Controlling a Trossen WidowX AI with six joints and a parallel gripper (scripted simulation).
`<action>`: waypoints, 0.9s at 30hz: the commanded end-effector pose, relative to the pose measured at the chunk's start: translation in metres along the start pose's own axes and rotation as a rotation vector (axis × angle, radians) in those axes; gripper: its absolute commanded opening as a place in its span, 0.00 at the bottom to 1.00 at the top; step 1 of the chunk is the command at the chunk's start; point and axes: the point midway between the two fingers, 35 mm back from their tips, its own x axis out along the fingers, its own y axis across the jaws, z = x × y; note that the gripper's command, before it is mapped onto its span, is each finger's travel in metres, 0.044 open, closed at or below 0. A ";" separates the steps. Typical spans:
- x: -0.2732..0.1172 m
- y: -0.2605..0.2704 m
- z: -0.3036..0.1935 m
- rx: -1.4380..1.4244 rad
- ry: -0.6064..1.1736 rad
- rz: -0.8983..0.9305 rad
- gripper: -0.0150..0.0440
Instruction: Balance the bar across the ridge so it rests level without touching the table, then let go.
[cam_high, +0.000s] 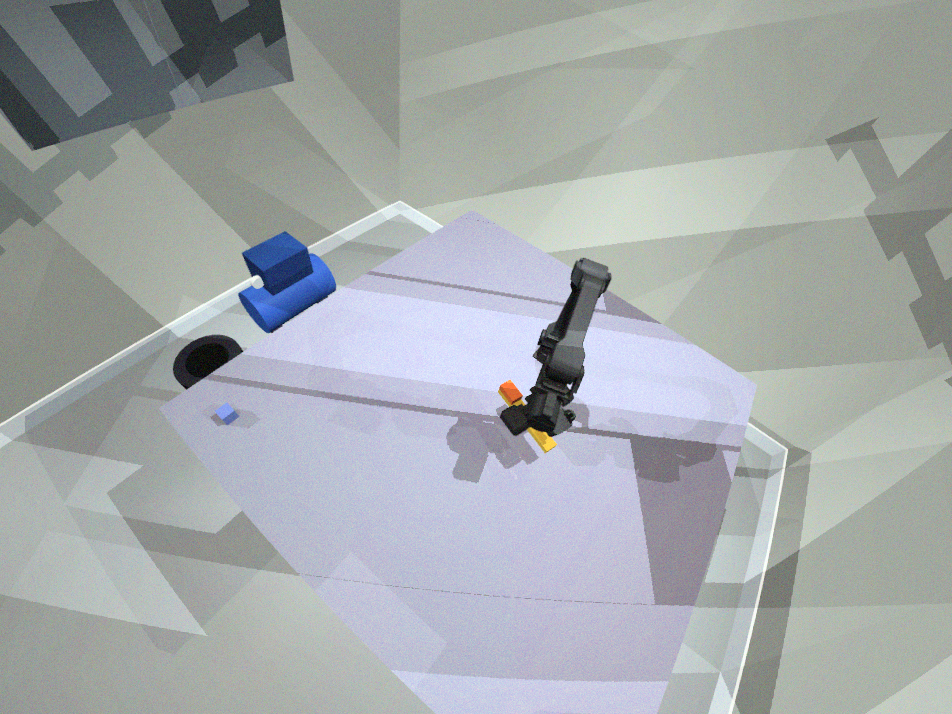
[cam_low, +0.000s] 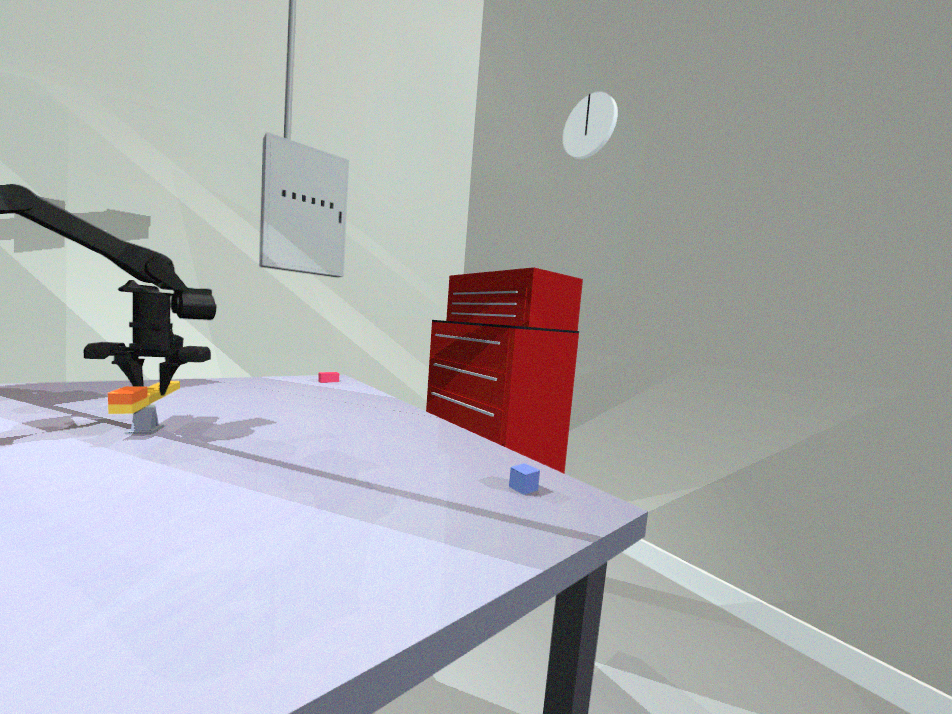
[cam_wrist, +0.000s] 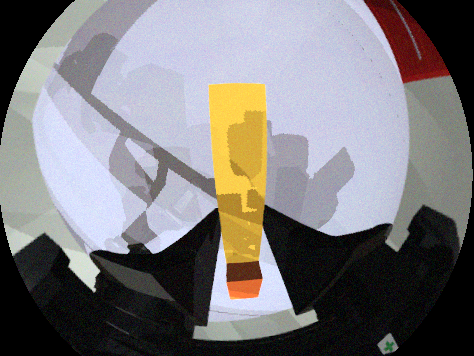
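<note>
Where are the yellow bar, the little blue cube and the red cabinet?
Yellow bar (cam_high: 545, 441) (cam_low: 169, 386) (cam_wrist: 237, 105): top, exterior, wrist; far end's top.
Blue cube (cam_high: 225, 414) (cam_low: 524, 479): top, exterior; its middle.
Red cabinet (cam_low: 538, 376) (cam_wrist: 417, 50): exterior, wrist; its side, its visible corner.

The yellow bar (cam_high: 543, 440) (cam_low: 167, 391) (cam_wrist: 237, 140), an orange block (cam_high: 510, 391) (cam_low: 127, 395) (cam_wrist: 244, 288) on one end, is held above the tabletop. The grey ridge (cam_low: 145, 419) stands upright on the tabletop, beneath it.
</note>
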 end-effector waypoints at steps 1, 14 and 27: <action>0.000 -0.001 0.000 0.001 0.001 -0.004 0.25; 0.001 -0.001 0.000 0.001 0.001 -0.004 0.25; 0.002 -0.001 0.000 0.001 0.001 -0.004 0.25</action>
